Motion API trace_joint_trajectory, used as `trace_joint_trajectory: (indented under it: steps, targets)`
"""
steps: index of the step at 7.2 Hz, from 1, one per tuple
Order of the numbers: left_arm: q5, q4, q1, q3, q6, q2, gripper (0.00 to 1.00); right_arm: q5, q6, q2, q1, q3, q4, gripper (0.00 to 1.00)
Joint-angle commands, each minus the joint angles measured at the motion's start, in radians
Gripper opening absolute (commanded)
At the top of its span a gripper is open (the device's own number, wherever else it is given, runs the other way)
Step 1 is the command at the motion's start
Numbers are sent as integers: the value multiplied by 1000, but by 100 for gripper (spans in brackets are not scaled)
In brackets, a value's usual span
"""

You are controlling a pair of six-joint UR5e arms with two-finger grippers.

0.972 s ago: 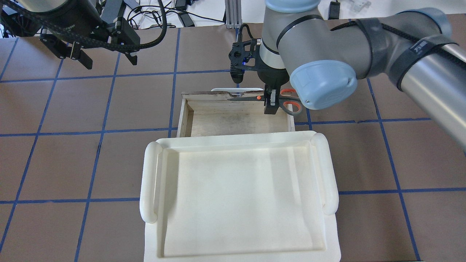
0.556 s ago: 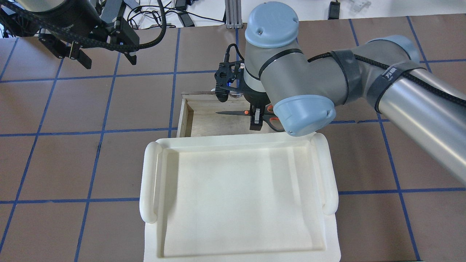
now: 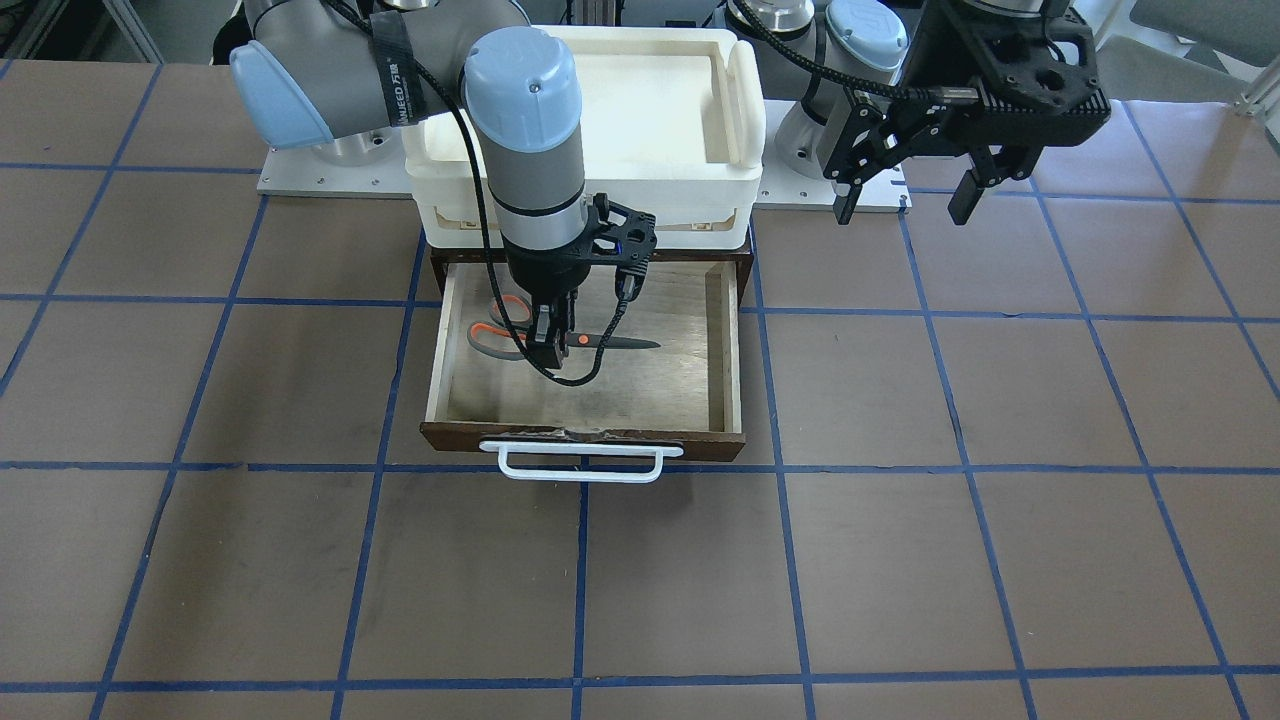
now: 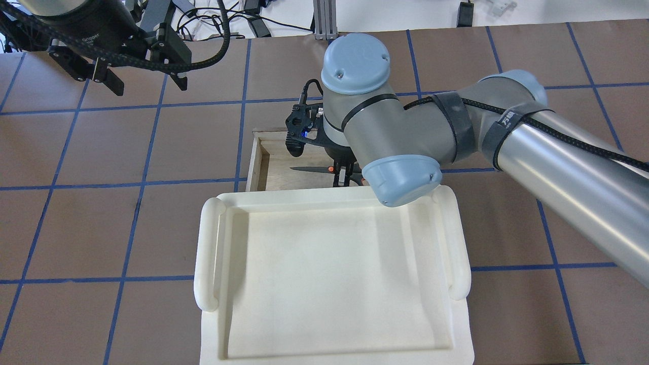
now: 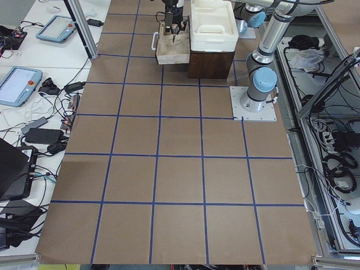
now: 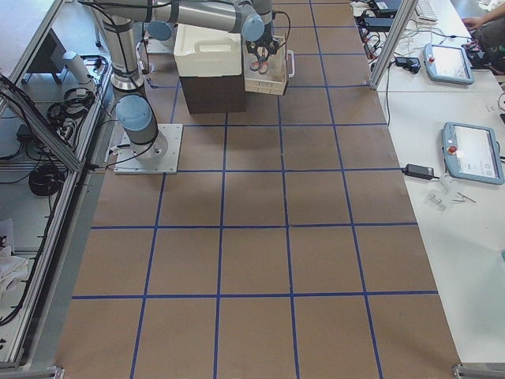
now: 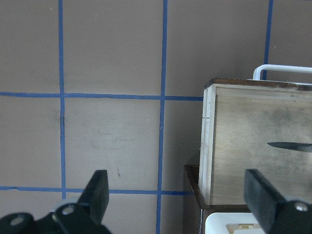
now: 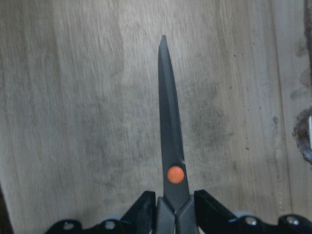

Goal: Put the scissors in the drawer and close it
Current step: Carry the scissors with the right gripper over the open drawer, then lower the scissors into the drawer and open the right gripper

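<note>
The drawer (image 3: 580, 438) stands pulled open, with a dark front, a white bar handle (image 3: 580, 462) and a pale wood floor (image 8: 73, 97). My right gripper (image 3: 548, 350) is shut on the scissors (image 3: 610, 342) just behind the orange pivot dot (image 8: 175, 174). It holds them low inside the drawer, with the blades (image 4: 309, 169) level and pointing toward the left arm's side. I cannot tell whether they touch the floor. The right wrist view shows the gripper (image 8: 175, 207) clamped on the scissors (image 8: 168, 112). My left gripper (image 4: 147, 83) is open and empty, above the table off to the drawer's side (image 7: 253, 136).
A white plastic tray (image 4: 329, 274) sits on top of the dark cabinet (image 5: 211, 64) that holds the drawer, and overhangs the drawer's rear part. The brown table has a grid of blue tape lines. Tablets and cables lie on the side benches (image 6: 465, 150).
My right gripper has carried the scissors from over the drawer's front edge back toward the robot and down into the drawer. The left gripper has barely moved.
</note>
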Motion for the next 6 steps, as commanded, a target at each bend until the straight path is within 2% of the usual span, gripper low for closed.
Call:
trace_joint_trajectory:
  steps: [1,6]
  targets:
    - [2,-2,1,0,0,0,100,8,3,27,11,0,0,0]
    - [-7,-10,7,0,3,8,100,1,3,62,40,0,-2,0]
